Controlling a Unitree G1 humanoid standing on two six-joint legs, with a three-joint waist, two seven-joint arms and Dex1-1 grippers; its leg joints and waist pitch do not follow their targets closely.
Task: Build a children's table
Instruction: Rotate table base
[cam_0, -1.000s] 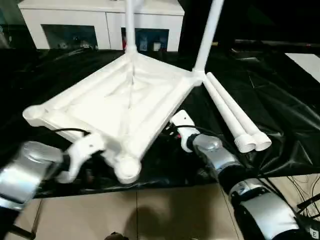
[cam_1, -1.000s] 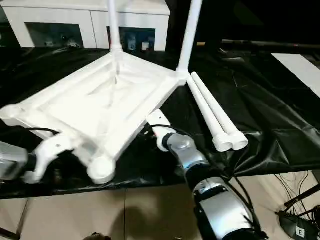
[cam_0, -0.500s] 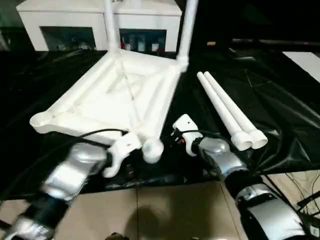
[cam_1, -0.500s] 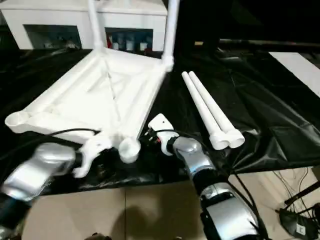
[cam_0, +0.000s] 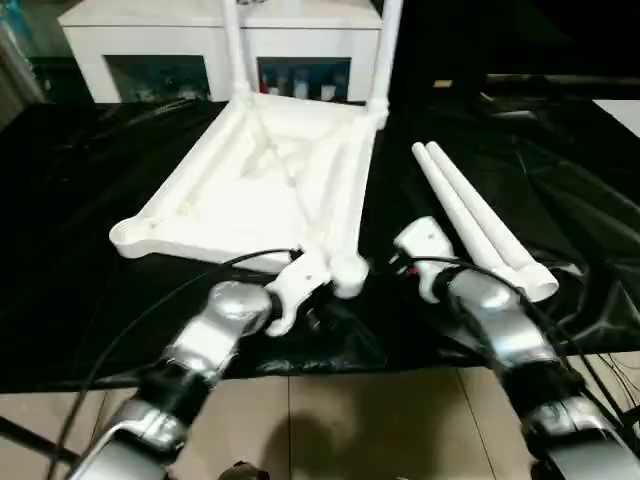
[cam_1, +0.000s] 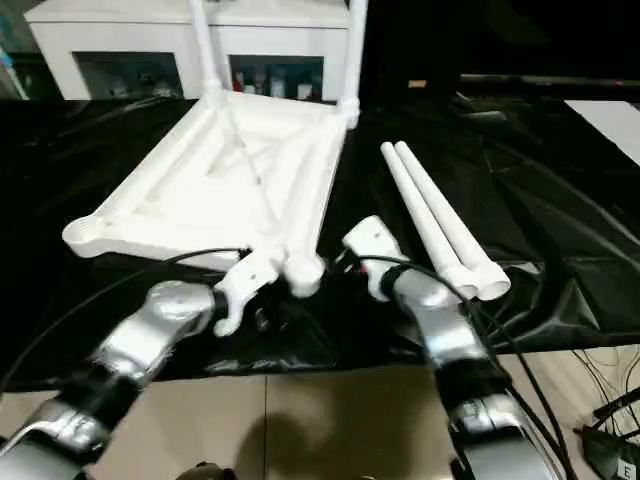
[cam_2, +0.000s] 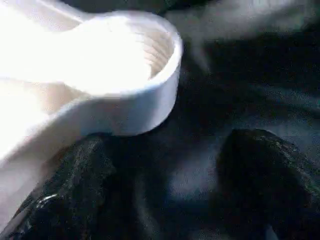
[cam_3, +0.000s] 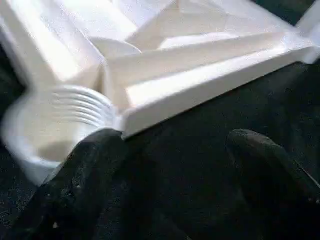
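Head views give me the tabletop (cam_0: 262, 180) upside down on the black sheet (cam_0: 60, 200), two legs (cam_0: 383, 50) standing in its far sockets and two loose legs (cam_0: 470, 215) lying beside it to the right. My left gripper (cam_2: 165, 185) sits with fingers spread at the near corner socket (cam_2: 132, 65), one finger just under it. My right gripper (cam_3: 165, 185) is spread too, holding nothing, close to the same corner.

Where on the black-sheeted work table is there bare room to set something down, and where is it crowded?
Bare black sheet lies left of the upturned white plastic ribbed tabletop, and more beyond the two loose white tapered tube legs on the right. The narrow strip between tabletop and loose legs is tight. The near edge is crowded: both claws, left and right, flank the near corner socket.
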